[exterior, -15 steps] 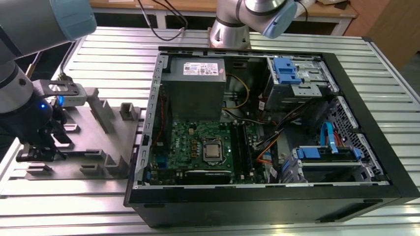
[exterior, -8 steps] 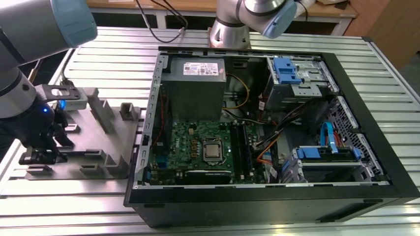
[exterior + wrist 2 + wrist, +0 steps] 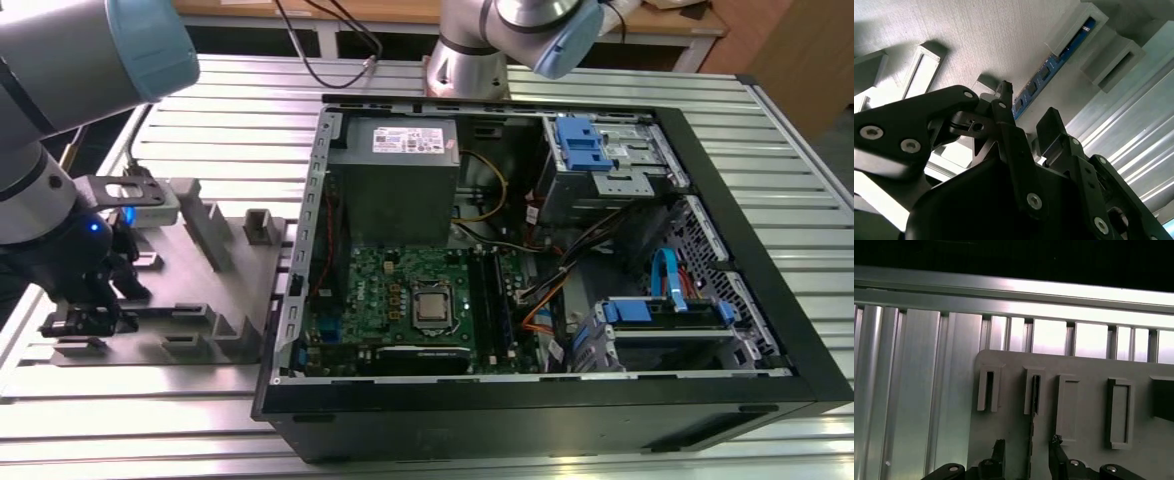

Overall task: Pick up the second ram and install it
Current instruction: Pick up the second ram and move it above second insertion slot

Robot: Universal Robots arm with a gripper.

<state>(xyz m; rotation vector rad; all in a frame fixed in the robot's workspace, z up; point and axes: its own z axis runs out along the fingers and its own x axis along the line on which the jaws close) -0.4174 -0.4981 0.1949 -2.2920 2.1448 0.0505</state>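
Pincer straddles the second ram, jaws parted on either side.

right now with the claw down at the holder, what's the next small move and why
Probably close the claw on the second ram. In both wrist views its open fingers stand on either side of the blue stick, which sits on edge in the grey holder, not yet gripped.

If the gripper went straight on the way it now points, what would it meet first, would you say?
Most likely the second ram, standing on edge in the grey holder tray: it lines up between the open jaws of the gripper, which would pass either side of it. Depth is unclear.
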